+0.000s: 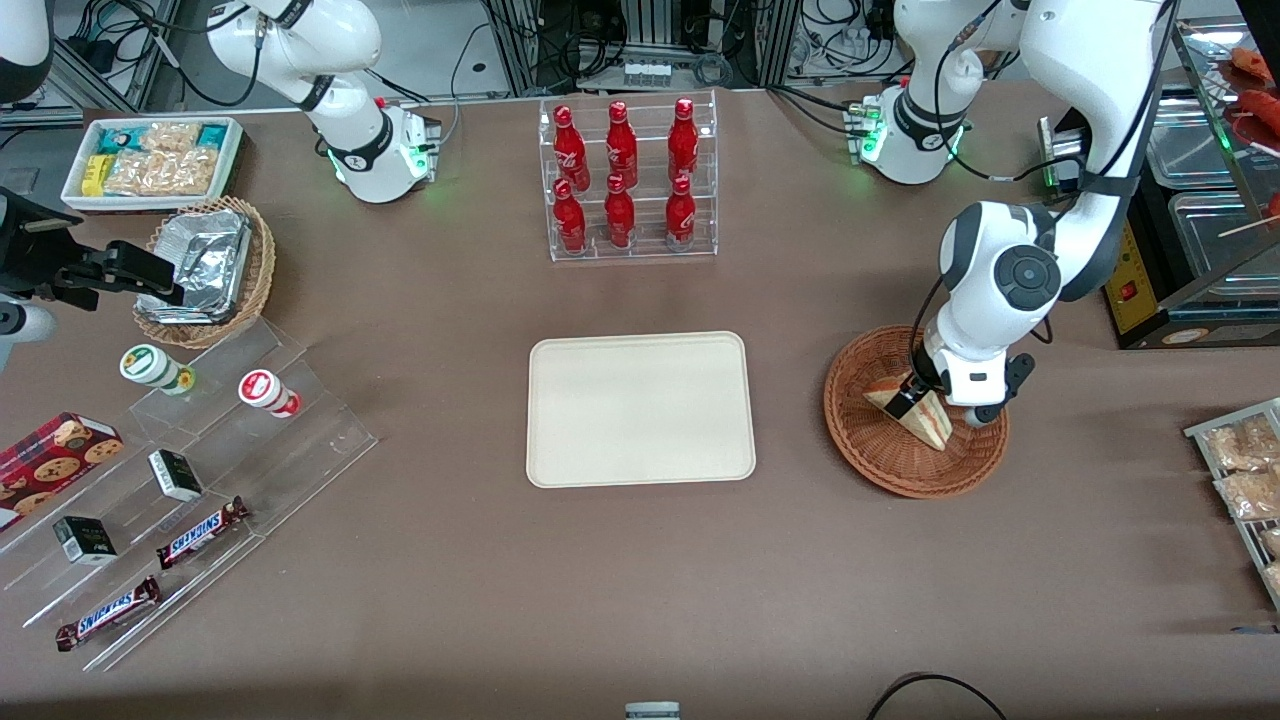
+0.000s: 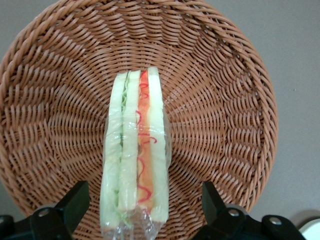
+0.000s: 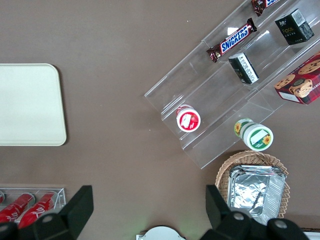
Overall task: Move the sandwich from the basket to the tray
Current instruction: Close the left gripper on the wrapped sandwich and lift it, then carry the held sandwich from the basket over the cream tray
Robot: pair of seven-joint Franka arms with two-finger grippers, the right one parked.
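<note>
Your pincer [image 2: 142,210] straddles the sandwich [image 2: 135,155] in the basket [image 2: 225,100], fingers spread; squeeze its soft, slippery film-wrapped bread faces gently.

The word "SNICKERS" is showing in white letters on two brown candy bars [image 1: 203,532] [image 1: 108,613] that are lying on the clear plastic steps [image 1: 190,480]. In the right wrist view the same word is reading on one bar [image 3: 233,40]. The labels on the small dark boxes [image 1: 175,474] and the round cups [image 1: 268,392] are too small to read.
</note>
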